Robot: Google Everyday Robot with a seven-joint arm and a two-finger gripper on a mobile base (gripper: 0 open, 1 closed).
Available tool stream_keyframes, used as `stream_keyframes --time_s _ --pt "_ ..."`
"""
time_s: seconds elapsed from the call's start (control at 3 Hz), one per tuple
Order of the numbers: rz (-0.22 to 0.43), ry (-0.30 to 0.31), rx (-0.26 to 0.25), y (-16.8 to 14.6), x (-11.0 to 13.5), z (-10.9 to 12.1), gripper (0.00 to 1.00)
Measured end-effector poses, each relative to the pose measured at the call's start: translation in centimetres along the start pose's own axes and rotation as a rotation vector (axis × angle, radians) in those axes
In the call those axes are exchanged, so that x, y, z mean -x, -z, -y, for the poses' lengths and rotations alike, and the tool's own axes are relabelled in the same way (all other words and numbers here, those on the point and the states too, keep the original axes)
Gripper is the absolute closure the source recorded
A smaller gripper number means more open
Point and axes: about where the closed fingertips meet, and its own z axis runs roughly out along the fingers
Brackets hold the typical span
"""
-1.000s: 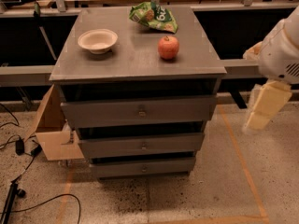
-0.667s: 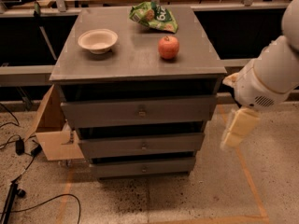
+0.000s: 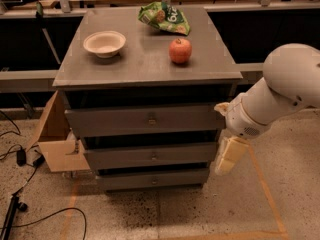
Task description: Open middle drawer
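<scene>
The grey cabinet holds three stacked drawers, all shut. The middle drawer [image 3: 150, 155] has a long flat front with a small central knob [image 3: 153, 155]. The widest drawer [image 3: 145, 119] is above it and the narrowest drawer [image 3: 152, 179] below it. My gripper [image 3: 227, 156] hangs from the white arm [image 3: 280, 91] at the cabinet's right side, level with the middle drawer's right end and well to the right of its knob. It holds nothing that I can see.
On the cabinet top [image 3: 145, 59] stand a white bowl [image 3: 104, 43], a red apple [image 3: 180, 50] and a green snack bag [image 3: 165, 17]. An open cardboard box [image 3: 55, 139] sits on the floor at the left. Cables [image 3: 20, 159] lie at the lower left.
The arm and gripper have swung left from the far right toward the cabinet's right side. The drawers and the things on top have not moved.
</scene>
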Motion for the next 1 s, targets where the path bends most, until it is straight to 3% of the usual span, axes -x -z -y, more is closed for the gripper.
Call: stream_keyframes --time_s 0.33,0.67,1.0 --pt "0.042 0.023 0.045 -5.3 -0.1 0.2 0.00" --pt "0.150 0.058 0.101 -14.0 -0.5 0.6 0.00" --pt "0.200 0.122 0.127 -20.8 -1.1 1.1 0.00"
